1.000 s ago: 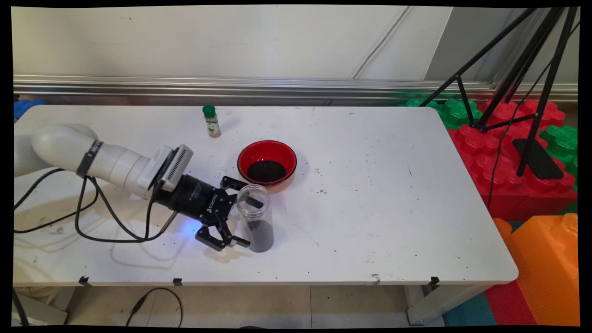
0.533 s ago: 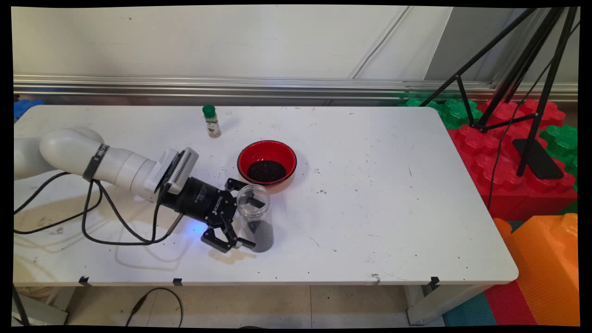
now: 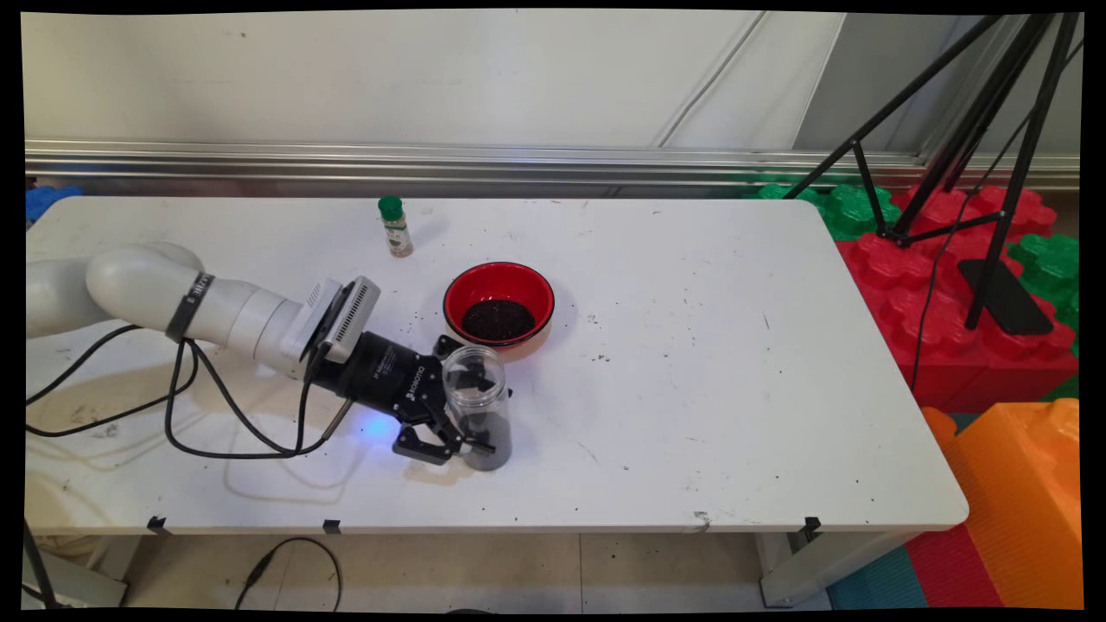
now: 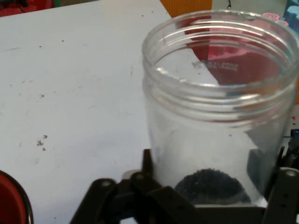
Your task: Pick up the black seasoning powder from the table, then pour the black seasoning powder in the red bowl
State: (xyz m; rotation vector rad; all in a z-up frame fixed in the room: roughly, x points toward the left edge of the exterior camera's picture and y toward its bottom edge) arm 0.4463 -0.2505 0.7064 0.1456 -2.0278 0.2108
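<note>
The hand (image 3: 467, 406) is reaching in low from the side with its two fingers bracketing the lower body of the clear plastic jar (image 3: 478, 406), and they are appearing to be closing on it; whether they are already clamped cannot be told. To grip well, the fingers should be squeezing level and square across the jar, avoiding tipping it. The jar is standing upright on the tabletop (image 3: 691, 389), just in front of the red bowl (image 3: 499, 302), long axis vertical, open mouth pointing up, dark granules sitting at its bottom.
</note>
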